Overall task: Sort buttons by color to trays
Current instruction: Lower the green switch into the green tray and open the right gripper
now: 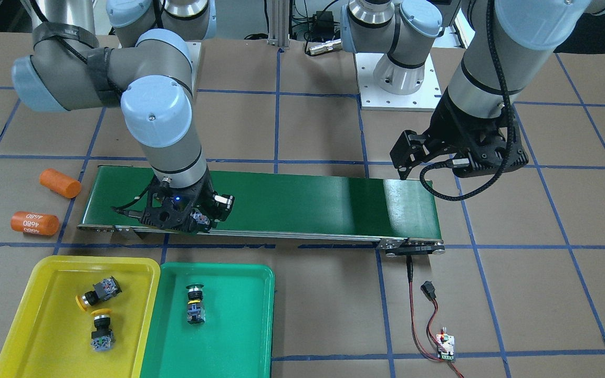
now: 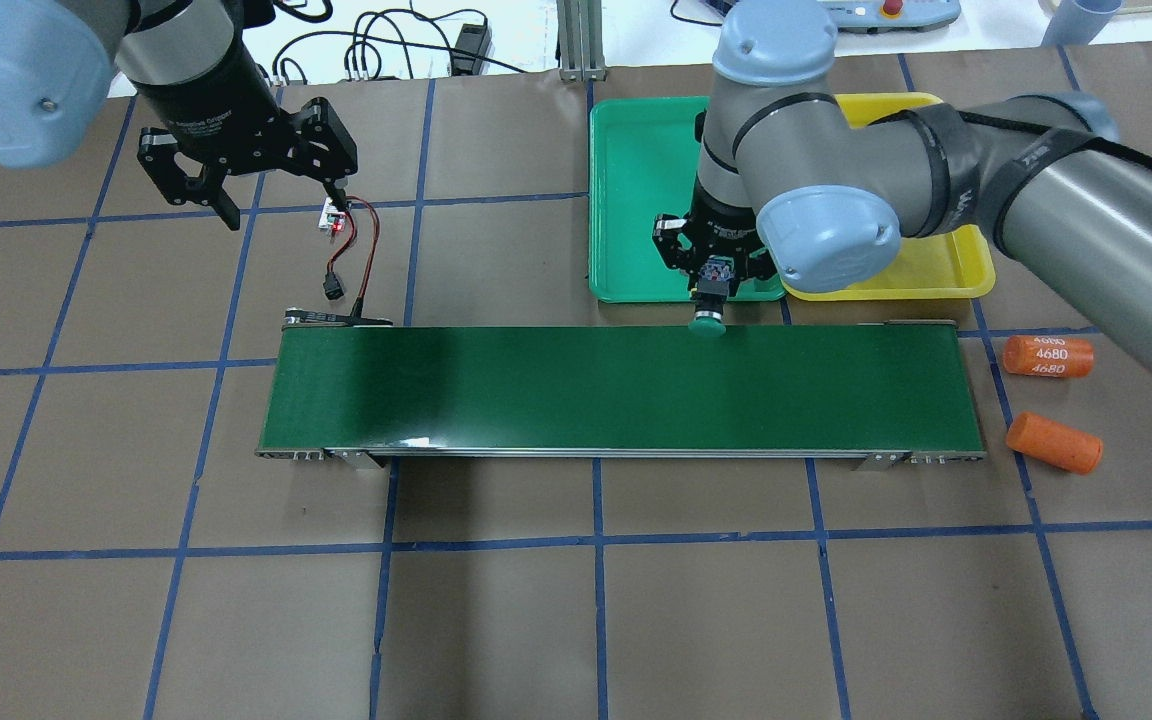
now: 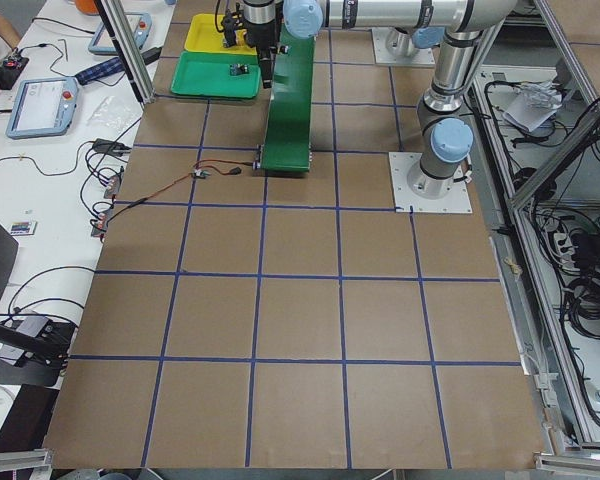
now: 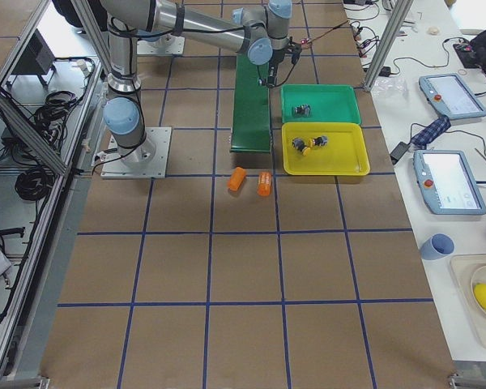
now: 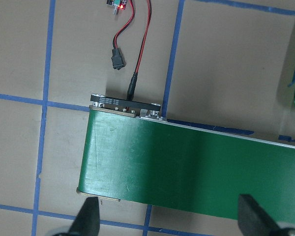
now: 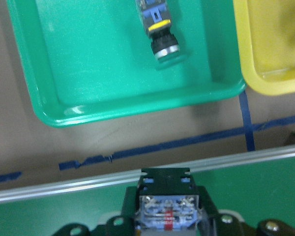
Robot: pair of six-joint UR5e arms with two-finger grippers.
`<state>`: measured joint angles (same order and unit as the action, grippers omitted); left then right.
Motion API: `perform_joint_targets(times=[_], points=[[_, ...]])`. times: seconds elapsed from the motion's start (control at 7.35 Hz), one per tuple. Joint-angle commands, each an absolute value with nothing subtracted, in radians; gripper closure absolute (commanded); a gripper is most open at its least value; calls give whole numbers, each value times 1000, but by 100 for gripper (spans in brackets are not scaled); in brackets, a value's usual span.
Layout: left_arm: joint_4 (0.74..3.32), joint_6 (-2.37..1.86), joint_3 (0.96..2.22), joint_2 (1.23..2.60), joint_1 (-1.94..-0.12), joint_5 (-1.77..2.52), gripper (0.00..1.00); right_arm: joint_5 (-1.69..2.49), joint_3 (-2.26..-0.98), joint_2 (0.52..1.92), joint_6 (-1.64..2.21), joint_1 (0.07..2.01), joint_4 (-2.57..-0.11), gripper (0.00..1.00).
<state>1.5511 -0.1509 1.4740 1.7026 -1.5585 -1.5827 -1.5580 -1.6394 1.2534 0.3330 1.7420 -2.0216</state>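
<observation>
My right gripper (image 2: 714, 268) is shut on a green-capped button (image 2: 707, 320) and holds it over the far edge of the conveyor belt, next to the trays. The right wrist view shows the button's grey body (image 6: 167, 211) between the jaws. The green tray (image 1: 234, 325) holds one green-capped button (image 1: 195, 304). The yellow tray (image 1: 45, 325) holds two yellow-capped buttons (image 1: 97, 293) (image 1: 102, 329). My left gripper (image 2: 281, 205) is open and empty, above the belt's other end; its fingertips (image 5: 88, 219) show in the left wrist view.
The long dark-green conveyor belt (image 1: 308, 199) runs across the middle. Two orange cylinders (image 1: 60, 182) (image 1: 34, 222) lie off its end beside the yellow tray. Red and black wires with a small circuit board (image 1: 445, 346) lie by the other end.
</observation>
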Motion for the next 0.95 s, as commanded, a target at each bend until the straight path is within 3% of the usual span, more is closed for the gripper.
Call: perform_joint_targets(times=[0.0, 0.41, 0.68, 0.82], points=[[1551, -150, 1474, 1706, -1557, -1585, 0, -1562, -1495, 1072, 203, 1726, -2211, 100], [1551, -152, 1489, 1704, -1560, -1586, 0, -1559, -1437, 910, 175, 1732, -2368, 100], [1552, -152, 1476, 1697, -1560, -1577, 0, -1563, -1451, 903, 176, 1733, -2391, 1], [1552, -152, 1489, 1694, -1562, -1580, 0, -1566, -1453, 932, 187, 1738, -2381, 0]])
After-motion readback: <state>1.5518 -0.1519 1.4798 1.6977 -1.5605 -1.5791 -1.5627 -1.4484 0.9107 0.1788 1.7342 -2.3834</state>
